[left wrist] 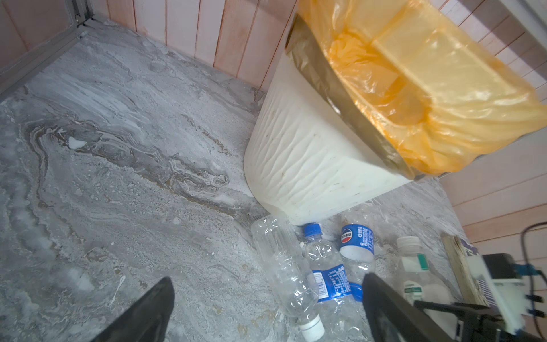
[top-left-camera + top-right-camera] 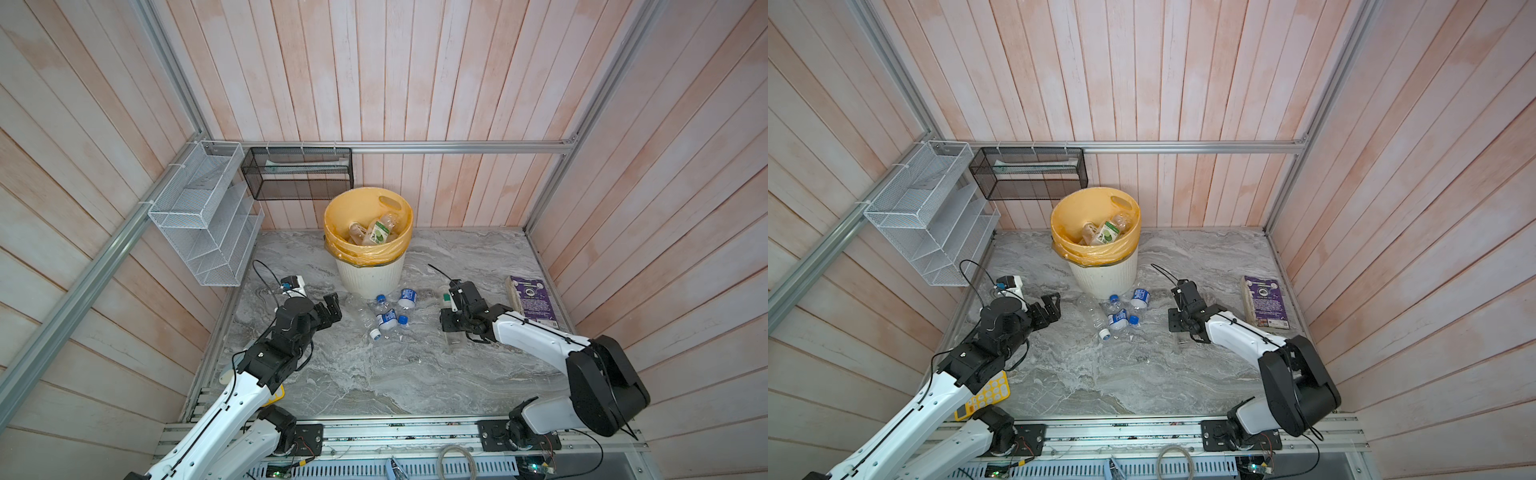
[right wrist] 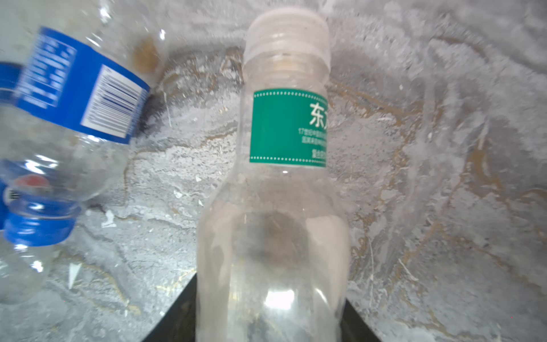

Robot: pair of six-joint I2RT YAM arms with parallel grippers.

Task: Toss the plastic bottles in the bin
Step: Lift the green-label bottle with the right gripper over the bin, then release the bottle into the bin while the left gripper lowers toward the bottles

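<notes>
Low at the left of both top views, the left gripper [image 2: 333, 309] hangs spread wide and empty over the marble table [image 2: 374, 374]. Right of it, loose plastic bottles [image 2: 388, 316] lie at the foot of the bin [image 2: 370, 278], centre frame, with more bottles [image 2: 376, 232] inside its yellow bag [image 2: 345, 245]. Further right, the right gripper [image 3: 270, 297] appears clamped on a green-label bottle [image 3: 285, 127], with a purple book [image 2: 532, 301] just right of it.

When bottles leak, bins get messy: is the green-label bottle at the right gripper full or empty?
Empty: the green-label bottle is clear right through, the marble table showing behind it, with no liquid line.
</notes>
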